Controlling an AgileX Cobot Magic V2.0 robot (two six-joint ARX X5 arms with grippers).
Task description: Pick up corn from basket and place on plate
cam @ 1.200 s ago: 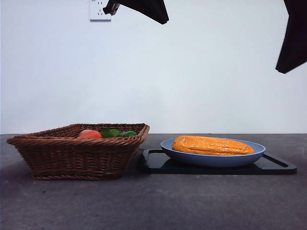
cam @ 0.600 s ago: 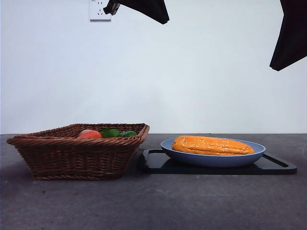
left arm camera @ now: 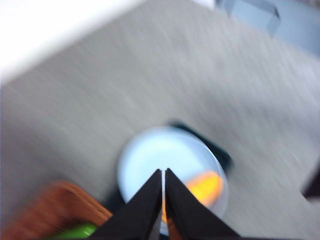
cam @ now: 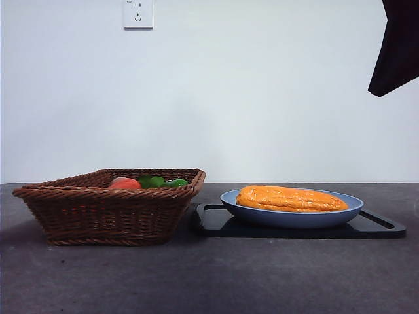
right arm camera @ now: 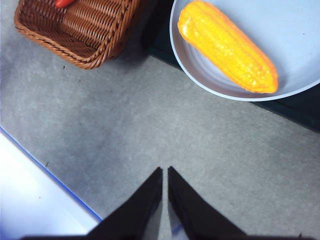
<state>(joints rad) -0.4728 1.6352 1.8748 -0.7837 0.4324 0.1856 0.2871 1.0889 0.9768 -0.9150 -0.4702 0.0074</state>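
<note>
Nearest you in the front view is bare dark tabletop (cam: 216,281), and nothing stands on that strip. Behind it, side by side, sit the basket (cam: 108,210) and a flat black tray (cam: 383,227) carrying the plate (cam: 291,214); the basket's flared corner comes close to the tray's edge, but you cannot tell from here whether they touch. The corn (cam: 291,198) lies flat on the plate, its long axis running across your view along the plate's width, both tapered ends inside the rim. In the basket you can see a reddish fruit (cam: 124,184) and some green items (cam: 159,181) just above the rim.

Judged from this, the placing is done: the corn is out of the basket and at rest on the plate, with nothing holding it.

The right gripper (right arm camera: 164,175) hangs high over bare table, its jaws pressed together and empty; the corn (right arm camera: 227,46) lies well away from it, slanted across the plate (right arm camera: 300,30), with the basket (right arm camera: 80,30) off to the other side. The dark shape at the top corner of the front view appears to be this arm. The left gripper (left arm camera: 163,175) is also clenched on nothing, high above the plate (left arm camera: 160,155); its picture is heavily blurred. If the corn needed touching again, you would find neither arm close.

On the far wall is a white socket (cam: 138,13).
</note>
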